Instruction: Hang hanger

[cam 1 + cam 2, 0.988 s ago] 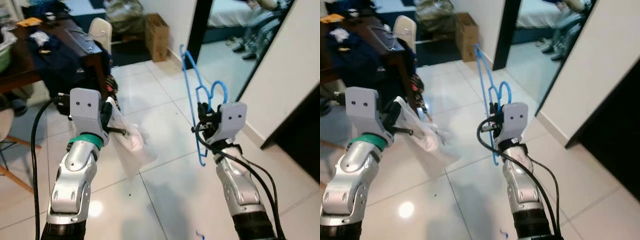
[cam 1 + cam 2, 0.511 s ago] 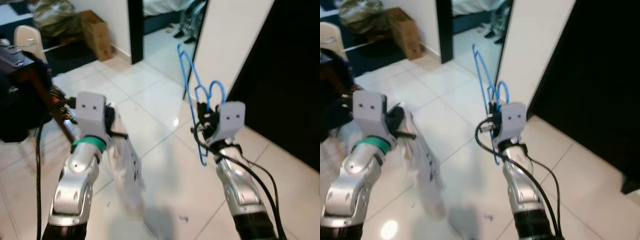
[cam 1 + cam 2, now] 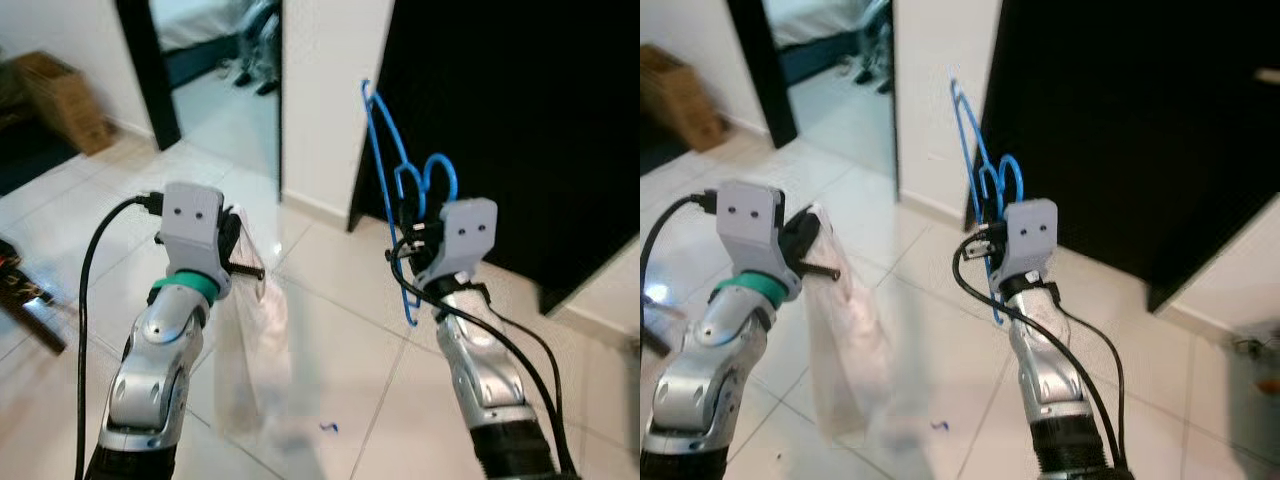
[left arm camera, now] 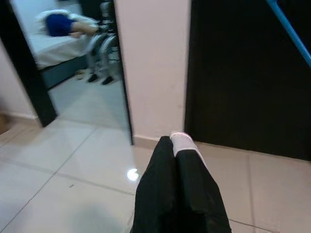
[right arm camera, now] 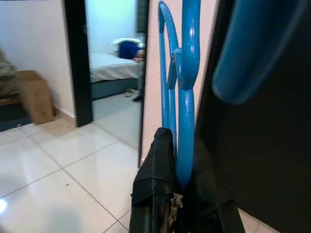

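Note:
A blue plastic hanger (image 3: 384, 150) stands upright in front of me, its hook (image 3: 441, 166) curling over the wrist. My right gripper (image 3: 409, 228) is shut on it near the hook; in the right wrist view the black fingers (image 5: 156, 167) clamp the blue hanger (image 5: 185, 121). My left gripper (image 3: 238, 252) is raised at the same height and shut on a pale, thin garment (image 3: 256, 345) that hangs down toward the floor. The left wrist view has the closed fingers (image 4: 167, 189) with a strip of white cloth (image 4: 183, 142) pinched at their tips.
A wide dark door (image 3: 520, 110) lies straight ahead behind the hanger. A white wall section (image 3: 330, 90) separates it from a doorway (image 3: 210, 50) into a bedroom with a bed (image 4: 58, 43). A cardboard box (image 3: 58, 92) stands far left. A small blue scrap (image 3: 328, 427) lies on the tiles.
The whole view has swung right: the table, chair and clutter have slid out, and the dark door now stands ahead. Both grippers keep their holds and poses.

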